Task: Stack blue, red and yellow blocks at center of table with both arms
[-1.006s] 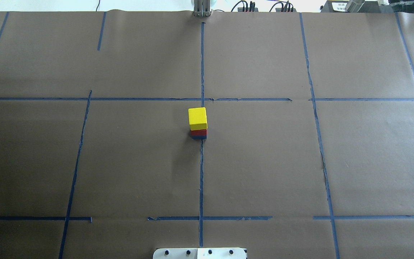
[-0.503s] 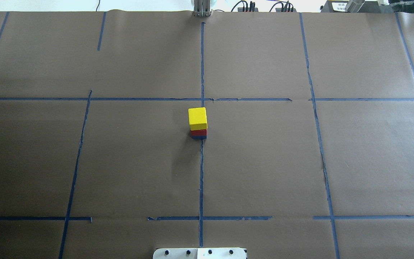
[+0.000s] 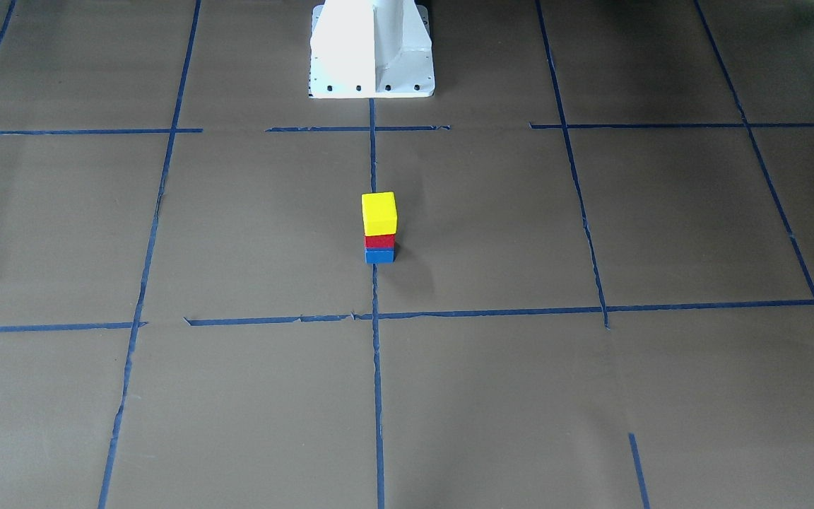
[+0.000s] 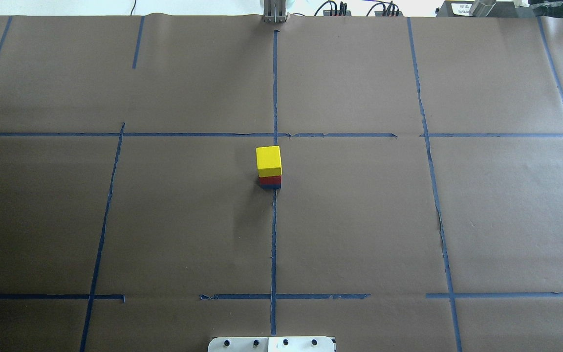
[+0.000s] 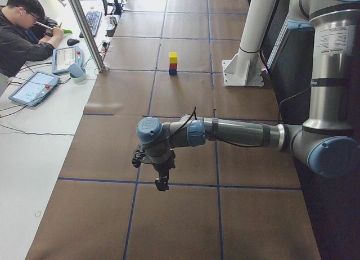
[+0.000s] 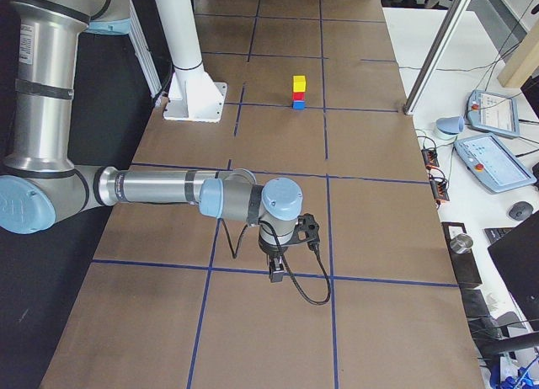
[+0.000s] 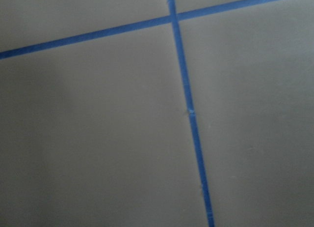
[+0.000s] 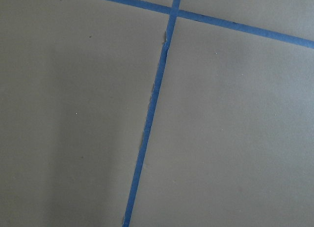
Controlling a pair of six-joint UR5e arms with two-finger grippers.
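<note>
A yellow block sits on a red block, which sits on a blue block, as one upright stack at the table's center. The stack also shows in the overhead view. No gripper touches it. My left gripper hangs over the table's left end, far from the stack. My right gripper hangs over the right end, also far away. Both show only in side views, so I cannot tell if they are open or shut. The wrist views show only brown paper and blue tape.
The white robot base stands behind the stack. Blue tape lines grid the brown paper. A seated operator with tablets is beyond the far edge, next to a metal post. A pendant lies off the table.
</note>
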